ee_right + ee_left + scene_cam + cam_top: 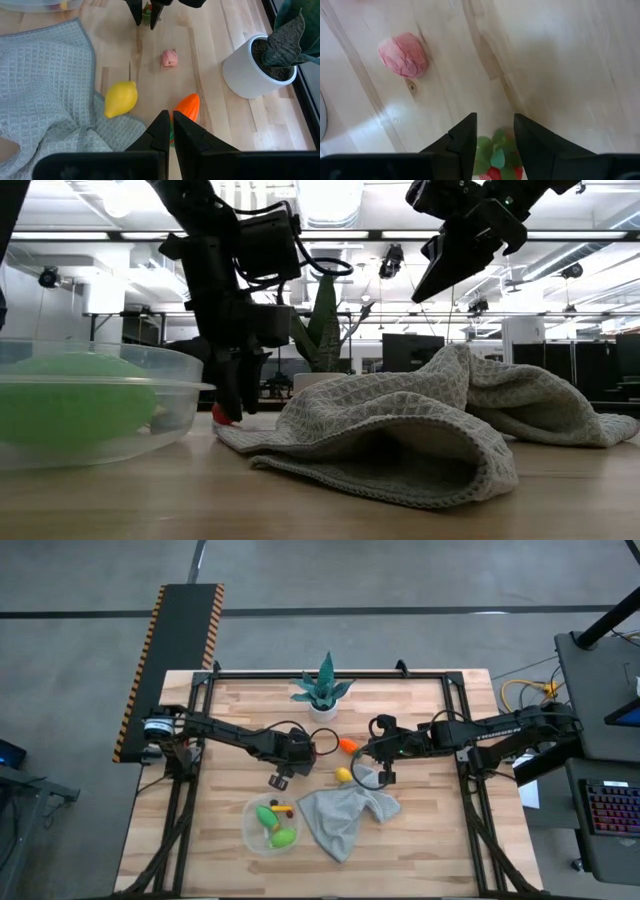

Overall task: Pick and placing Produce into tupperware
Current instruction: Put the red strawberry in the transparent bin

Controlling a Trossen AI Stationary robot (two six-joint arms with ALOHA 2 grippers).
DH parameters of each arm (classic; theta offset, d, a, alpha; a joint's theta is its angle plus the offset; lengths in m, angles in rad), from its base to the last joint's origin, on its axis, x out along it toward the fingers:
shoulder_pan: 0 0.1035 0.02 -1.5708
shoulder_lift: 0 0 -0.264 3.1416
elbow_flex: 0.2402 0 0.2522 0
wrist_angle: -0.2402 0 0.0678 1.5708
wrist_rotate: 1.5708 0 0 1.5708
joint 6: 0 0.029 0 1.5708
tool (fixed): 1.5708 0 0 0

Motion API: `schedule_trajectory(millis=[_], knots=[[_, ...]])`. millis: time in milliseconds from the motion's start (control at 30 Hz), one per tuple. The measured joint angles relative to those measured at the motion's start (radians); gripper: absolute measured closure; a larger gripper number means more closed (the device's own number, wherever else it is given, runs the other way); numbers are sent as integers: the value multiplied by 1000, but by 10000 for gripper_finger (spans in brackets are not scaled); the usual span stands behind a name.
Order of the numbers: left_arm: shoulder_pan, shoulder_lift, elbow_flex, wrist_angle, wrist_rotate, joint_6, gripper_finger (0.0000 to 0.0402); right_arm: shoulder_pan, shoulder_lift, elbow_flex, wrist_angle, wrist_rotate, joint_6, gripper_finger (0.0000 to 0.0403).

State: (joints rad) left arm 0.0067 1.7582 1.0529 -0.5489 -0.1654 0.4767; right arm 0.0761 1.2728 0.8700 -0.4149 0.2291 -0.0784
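The clear tub sits near the table's near edge and holds green and yellow-green toy pieces; the low view shows its wall with a green piece inside. My left gripper points down just beyond the tub, part open around a red strawberry with green leaves. A pink piece lies on the wood close by. A yellow lemon rests against the grey cloth's edge, and an orange carrot lies beside it. My right gripper hovers shut and empty above the carrot, high over the table. My left gripper has the strawberry's leafy top between its two fingers, which come from above and point down. The low view shows the red fruit at table level beside the fingertips; whether it is lifted clear I cannot tell.
The crumpled grey cloth lies right of the tub. A spiky teal plant in a white pot stands at the far edge, its pot close to the carrot. Bare wood spreads toward the left and right edges.
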Motion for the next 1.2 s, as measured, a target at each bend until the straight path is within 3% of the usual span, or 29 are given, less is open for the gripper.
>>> schedule_trajectory(millis=[733,1033,1200], knots=[[0,-12,7,-55,-7,-51,292,0,0,0,0,0,0,390],[0,-12,9,-68,2,-52,388,0,0,0,0,0,0,390],[0,-12,10,-70,10,-52,400,0,0,0,0,0,0,390]])
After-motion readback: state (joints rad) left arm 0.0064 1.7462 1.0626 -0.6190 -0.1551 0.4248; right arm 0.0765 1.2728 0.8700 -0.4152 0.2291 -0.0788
